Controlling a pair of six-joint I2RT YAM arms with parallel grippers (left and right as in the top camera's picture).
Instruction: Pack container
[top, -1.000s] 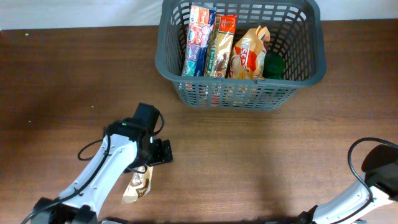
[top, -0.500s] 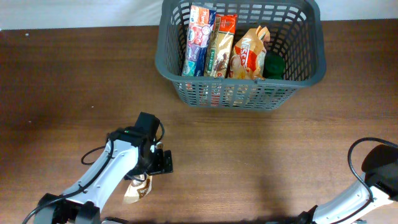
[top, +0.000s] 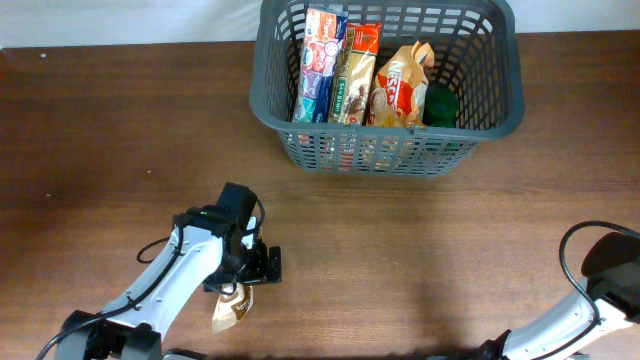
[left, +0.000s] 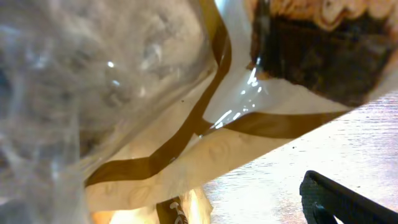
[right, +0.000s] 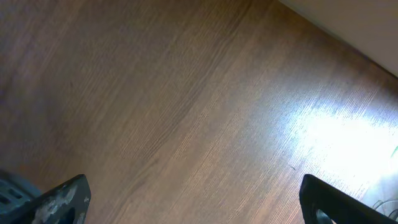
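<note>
The container (top: 268, 105) is a dark grey slotted basket at the back of the table, right of centre. Inside stand a blue and red packet (top: 320, 65), a green and gold packet (top: 355, 75), an orange and white bag (top: 400, 85) and a green item (top: 440, 105). Near the front left, my left gripper (top: 238, 292) is open and low over a cream and brown packet (top: 229, 311) lying on the wood. That packet (left: 186, 149) fills the left wrist view, with one dark finger (left: 348, 202) beside it. My right gripper (right: 199, 208) hangs open over bare wood.
The brown wooden table (top: 420, 250) runs under everything. My right arm (top: 605, 275) and its cable sit at the front right corner. A pale wall edge (right: 360, 25) shows beyond the table in the right wrist view.
My left gripper has moved toward the front edge and down onto the cream and brown packet, which has shifted slightly right. The right arm has not moved.
</note>
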